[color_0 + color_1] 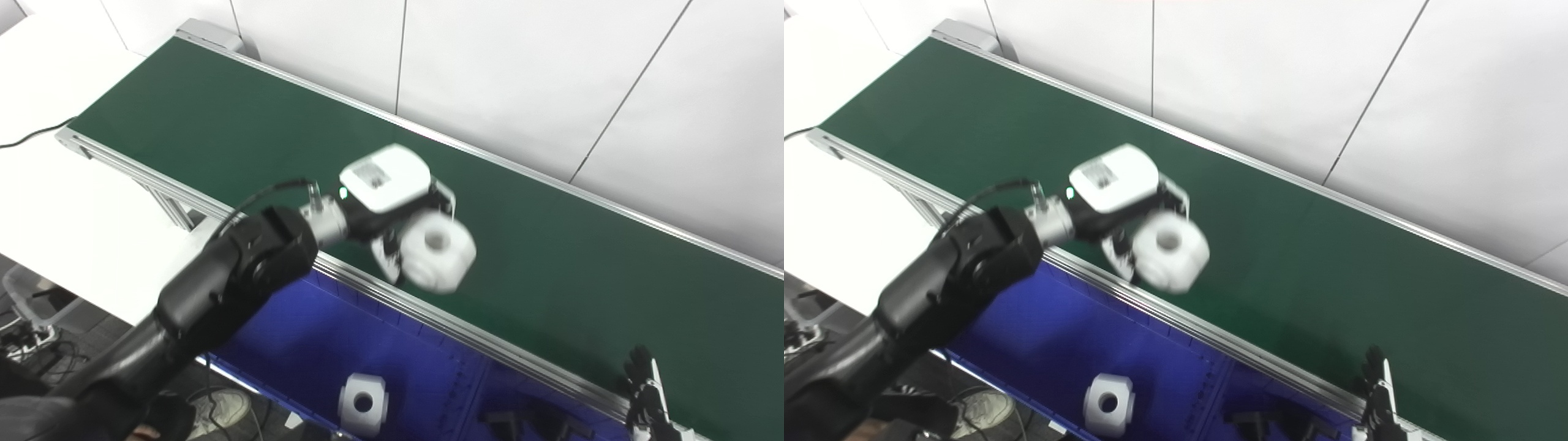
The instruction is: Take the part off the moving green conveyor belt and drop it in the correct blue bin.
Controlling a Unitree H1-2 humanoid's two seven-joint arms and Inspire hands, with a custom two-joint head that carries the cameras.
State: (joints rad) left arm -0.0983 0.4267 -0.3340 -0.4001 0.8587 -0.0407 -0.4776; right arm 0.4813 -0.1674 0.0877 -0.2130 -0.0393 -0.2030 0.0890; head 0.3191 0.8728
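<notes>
The left hand (401,211) is grasping a white part (438,251), a chunky rounded block with a round hole in its upper face, and is holding it above the near edge of the green conveyor belt (551,257), just over the metal rail that divides the belt from the blue bin (306,331) below. The fingers are wrapping the part from the side nearest the wrist, with most of the block sticking out beyond them. Judging by its look, the part is a rigid, light plastic piece with smooth faces, so it is probably a little slippery; taking it across two opposite flat faces, as the hand seems to be doing, looks safer than pinching at the rounded corners or the hole. The picture is blurred around the hand, so exact finger contact is hard to tell. Two white parts are showing: the one in the grasp and a second white part (362,402) lying in the blue bin. A neighbouring bin compartment to the right is holding some dark pieces, too dim to count. The right hand (646,398) is waiting at the lower right corner, fingers pointing upward and holding nothing that can be seen.
</notes>
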